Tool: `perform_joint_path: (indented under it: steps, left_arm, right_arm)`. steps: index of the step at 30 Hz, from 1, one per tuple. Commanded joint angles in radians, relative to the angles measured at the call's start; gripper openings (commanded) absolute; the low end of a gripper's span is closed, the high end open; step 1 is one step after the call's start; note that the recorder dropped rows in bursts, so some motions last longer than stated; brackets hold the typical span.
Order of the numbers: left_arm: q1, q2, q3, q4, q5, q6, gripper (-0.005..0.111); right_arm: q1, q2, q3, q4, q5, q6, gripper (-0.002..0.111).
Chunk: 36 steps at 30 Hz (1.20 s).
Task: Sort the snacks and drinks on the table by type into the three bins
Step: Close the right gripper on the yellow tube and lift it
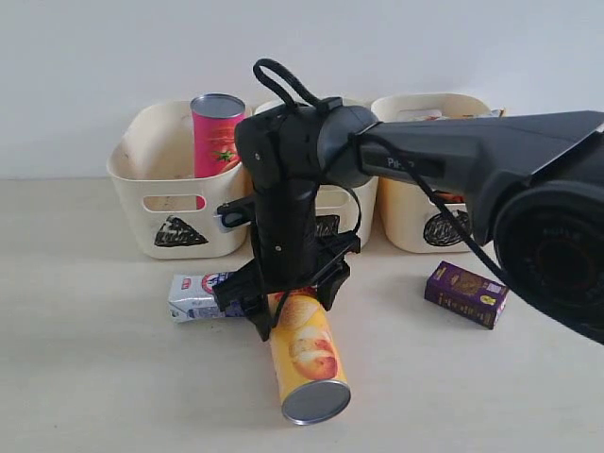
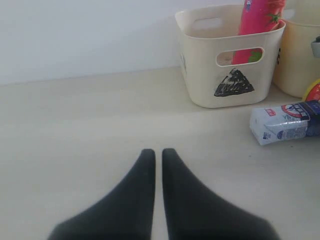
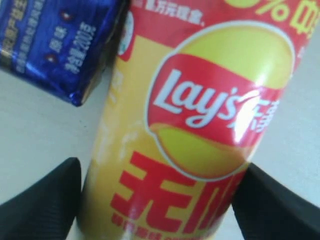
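First, exterior view: right gripper sat astride the yellow-orange tube, which lay on the table just beside the white-and-blue carton. Left wrist view: left gripper empty, fingers pressed together. Right wrist view: fingers pinched the tube's sides.

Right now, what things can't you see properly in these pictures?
- Middle bin: exterior view, the right arm covers most of its front mark and inside.
- Right bin: exterior view, contents only peek over the rim; too small to name.
- Yellow tube: right wrist view, both ends cut off by edges.
- Right hand: right wrist view, fingers beside the tube; touching or not, unclear.
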Motion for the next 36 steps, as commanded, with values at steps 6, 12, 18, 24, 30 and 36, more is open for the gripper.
perform_joint_path:
  steps: [6,12,18,24,30,36]
  left_arm:
    - [0.002,-0.003,0.004,0.001,-0.013,-0.008,0.004]
    - [0.002,-0.003,0.004,0.001,-0.013,-0.008,0.004]
    - [0.002,-0.003,0.004,0.001,-0.013,-0.008,0.004]
    - [0.002,-0.003,0.004,0.001,-0.013,-0.008,0.004]
    - [0.002,-0.003,0.004,0.001,-0.013,-0.008,0.004]
    - [0.002,-0.003,0.004,0.001,-0.013,-0.008,0.004]
  right_arm:
    - [-0.002,-0.025,0.007,0.003,-0.004,-0.019,0.000]
    - [-0.002,-0.083,0.009,0.007,-0.004,-0.019,0.000]
    - [-0.002,-0.148,0.108,-0.031,-0.004,-0.025,0.000]
    - [-0.002,-0.213,0.157,-0.051,-0.004,-0.041,0.000]
    - [-0.002,-0.283,0.157,-0.051,-0.004,-0.055,0.000]
    - [0.015,-0.338,0.157,-0.036,-0.004,-0.096,0.000]
